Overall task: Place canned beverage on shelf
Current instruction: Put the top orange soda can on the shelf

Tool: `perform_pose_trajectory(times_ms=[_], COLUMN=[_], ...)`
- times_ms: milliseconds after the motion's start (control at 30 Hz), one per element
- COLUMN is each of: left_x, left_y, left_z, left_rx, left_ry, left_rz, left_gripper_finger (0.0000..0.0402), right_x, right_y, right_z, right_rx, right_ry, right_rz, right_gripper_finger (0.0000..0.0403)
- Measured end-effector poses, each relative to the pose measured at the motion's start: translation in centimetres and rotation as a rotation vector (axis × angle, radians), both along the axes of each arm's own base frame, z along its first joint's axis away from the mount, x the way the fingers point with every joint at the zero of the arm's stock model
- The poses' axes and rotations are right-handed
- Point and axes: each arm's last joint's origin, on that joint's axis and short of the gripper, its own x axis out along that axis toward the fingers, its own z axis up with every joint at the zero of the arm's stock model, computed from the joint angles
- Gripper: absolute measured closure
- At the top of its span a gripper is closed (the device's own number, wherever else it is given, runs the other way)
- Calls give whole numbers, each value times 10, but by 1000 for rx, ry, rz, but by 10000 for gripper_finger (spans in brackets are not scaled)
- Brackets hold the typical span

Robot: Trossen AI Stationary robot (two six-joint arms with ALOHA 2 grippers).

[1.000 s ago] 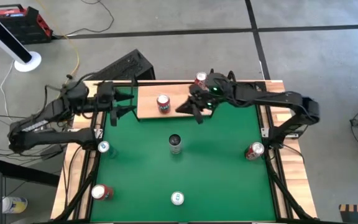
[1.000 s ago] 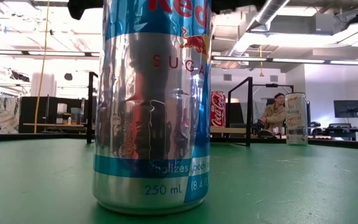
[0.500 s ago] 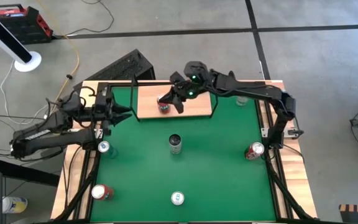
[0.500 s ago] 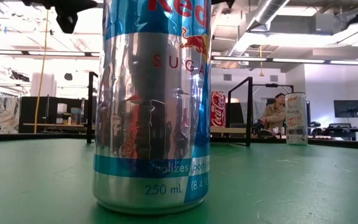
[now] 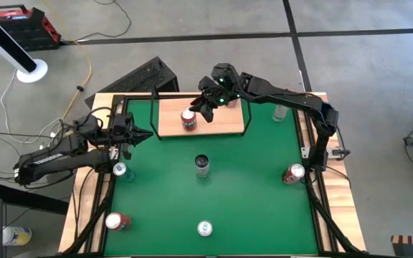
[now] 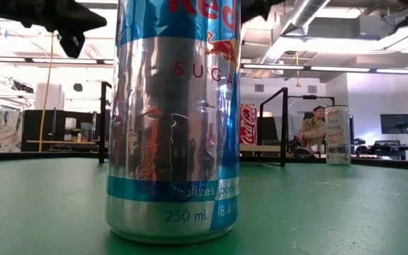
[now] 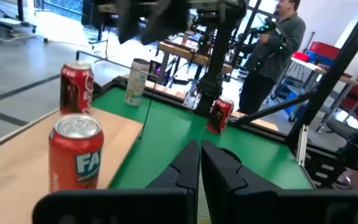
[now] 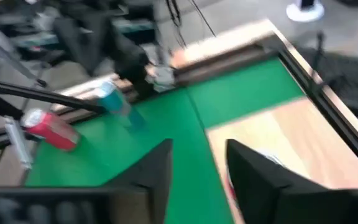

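Note:
The shelf is a light-wood board with a black wire frame, lying at the far middle of the green mat. A red can stands upright on the shelf's left part. A second red can stands at the shelf's far edge; in the high view my right arm covers it. My right gripper hovers open over the shelf, just right of the first red can, with nothing between its fingers. My left gripper is shut and empty, high over the mat left of the shelf.
Loose cans stand on the mat: a silver-blue one at the near middle, which fills the low view; others at left, near left, centre, right and far right. A person stands beyond the table.
My left gripper has drawn back from the shelf's left end toward the table's near-left and has shut on nothing. My right gripper has swung from the shelf's right part toward the left, coming to stand over the shelf beside the red can. No can has moved.

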Motion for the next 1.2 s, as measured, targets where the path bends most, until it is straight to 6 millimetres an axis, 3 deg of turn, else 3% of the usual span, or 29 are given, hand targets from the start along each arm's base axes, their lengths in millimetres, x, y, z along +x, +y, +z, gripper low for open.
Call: perform_pose_trajectory(times_ms=[200, 400, 500, 800, 1200], left_x=[1, 1, 1, 1, 1], left_y=[1, 4, 4, 4, 3], left_z=[-8, -19, -21, -21, -21], left_rx=[1, -31, -38, -33, -40], left_ry=[-92, -117, -142, -152, -150], left_rz=[33, 104, 95, 97, 69], left_gripper_finger=[401, 401, 401, 401, 401], right_x=[11, 26, 27, 44, 46], right_y=[-18, -10, -7, -10, -5], right_z=[-23, -21, -24, -57, -57], right_rx=[23, -120, -159, -193, -247], right_ry=[69, 80, 108, 194, 207], right_rz=[-3, 18, 10, -42, -47], right_gripper_finger=[100, 36, 26, 8, 4])
